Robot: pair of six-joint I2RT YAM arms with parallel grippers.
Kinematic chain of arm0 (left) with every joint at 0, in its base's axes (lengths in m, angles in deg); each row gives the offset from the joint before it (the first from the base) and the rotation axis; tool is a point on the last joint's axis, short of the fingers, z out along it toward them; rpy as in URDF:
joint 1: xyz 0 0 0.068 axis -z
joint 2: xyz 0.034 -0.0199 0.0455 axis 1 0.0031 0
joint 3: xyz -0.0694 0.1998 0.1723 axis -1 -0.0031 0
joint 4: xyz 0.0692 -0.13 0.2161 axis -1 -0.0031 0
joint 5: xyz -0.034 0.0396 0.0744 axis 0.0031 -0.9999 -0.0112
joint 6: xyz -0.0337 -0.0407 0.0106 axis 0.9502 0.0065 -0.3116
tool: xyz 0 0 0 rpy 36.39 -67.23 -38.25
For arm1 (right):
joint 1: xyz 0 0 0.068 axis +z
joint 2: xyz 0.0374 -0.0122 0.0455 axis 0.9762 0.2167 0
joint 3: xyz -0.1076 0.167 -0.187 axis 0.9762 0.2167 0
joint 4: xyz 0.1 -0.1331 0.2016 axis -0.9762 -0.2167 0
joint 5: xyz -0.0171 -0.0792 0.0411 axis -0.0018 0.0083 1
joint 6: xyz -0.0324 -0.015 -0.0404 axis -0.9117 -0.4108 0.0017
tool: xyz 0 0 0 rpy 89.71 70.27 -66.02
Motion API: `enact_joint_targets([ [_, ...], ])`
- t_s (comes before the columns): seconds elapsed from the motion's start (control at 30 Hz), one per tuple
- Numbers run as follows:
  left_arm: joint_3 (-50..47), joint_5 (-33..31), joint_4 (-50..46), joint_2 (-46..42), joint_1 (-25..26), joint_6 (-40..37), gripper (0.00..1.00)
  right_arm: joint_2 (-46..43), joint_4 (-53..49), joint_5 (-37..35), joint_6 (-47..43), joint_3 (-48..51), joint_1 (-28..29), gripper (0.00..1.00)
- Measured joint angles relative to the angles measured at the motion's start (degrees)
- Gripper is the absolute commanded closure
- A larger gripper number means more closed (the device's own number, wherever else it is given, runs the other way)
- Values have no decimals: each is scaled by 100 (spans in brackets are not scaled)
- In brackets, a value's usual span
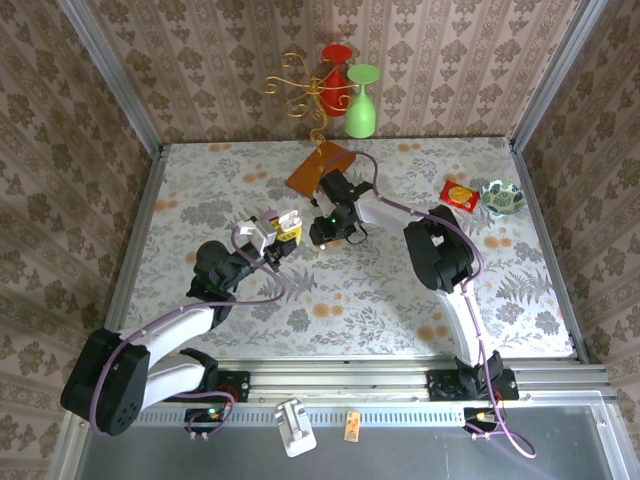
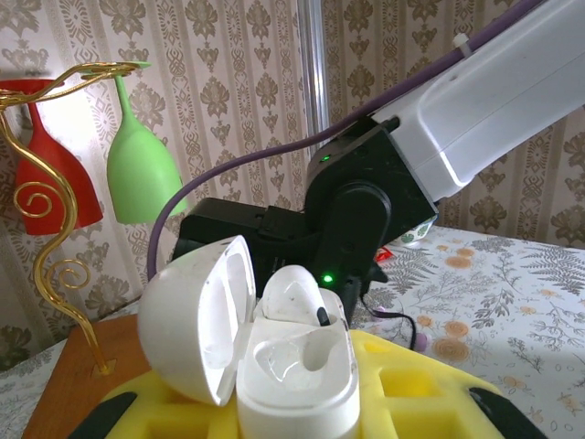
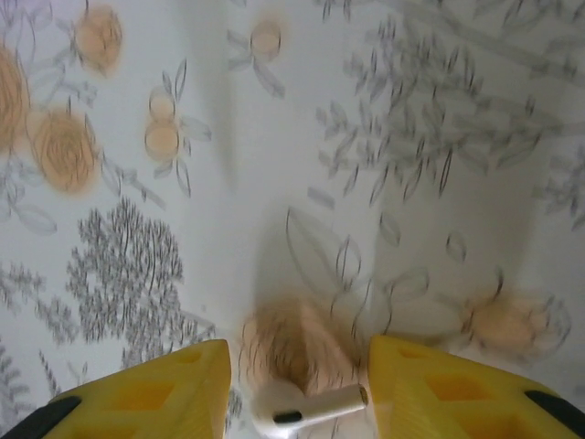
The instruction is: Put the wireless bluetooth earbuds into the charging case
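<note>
The white charging case [image 2: 294,389] sits between the yellow fingers [image 2: 430,389] of my left gripper [image 1: 272,232], which is shut on it. Its lid [image 2: 196,320] is swung open to the left. One whitish earbud [image 2: 291,294] sits in the far slot, and the near slot [image 2: 306,355] is empty. A short way to the right, my right gripper [image 1: 333,230] hovers above the table, pointing down. In the right wrist view a second earbud [image 3: 306,407] lies crosswise between the yellow fingers [image 3: 430,393], its stem against the right one, on the blurred tablecloth.
A gold wire stand [image 1: 305,85] on a wooden base [image 1: 312,168] holds a red glass [image 1: 335,70] and a green glass [image 1: 361,100] at the back. A red snack packet [image 1: 460,194] and a small bowl [image 1: 503,196] lie at the far right.
</note>
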Motion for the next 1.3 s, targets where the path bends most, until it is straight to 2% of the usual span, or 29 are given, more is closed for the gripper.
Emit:
enact_joint_targets([
  [0.07, 0, -7, 33, 24, 13, -2, 100, -153, -26, 55, 0, 236, 33, 59],
  [0.23, 0, -11, 76, 144, 42, 0, 100, -393, -144, 79, -7, 527, 186, 59],
  [0.37, -13, -17, 96, 149, 42, 0, 100, -522, -339, -321, -4, 507, 323, 50],
  [0.47, -70, -44, 92, 105, 42, -7, 100, -520, -621, -824, 26, 297, 413, 49],
  [0.73, -170, -98, -79, -354, 42, -184, 100, 42, -1585, -1764, 330, -1152, 588, 51],
  [0.97, -197, -120, -186, -535, 42, -345, 100, 1115, -2645, -1961, 741, -2662, 721, 53],
  [1.1, -258, -136, -273, -535, 42, -402, 100, 1440, -3023, -1998, 876, -3141, 817, 57],
  [1.3, -291, -157, -391, -538, 42, -466, 100, 1882, -3504, -2166, 914, -3974, 911, 59],
])
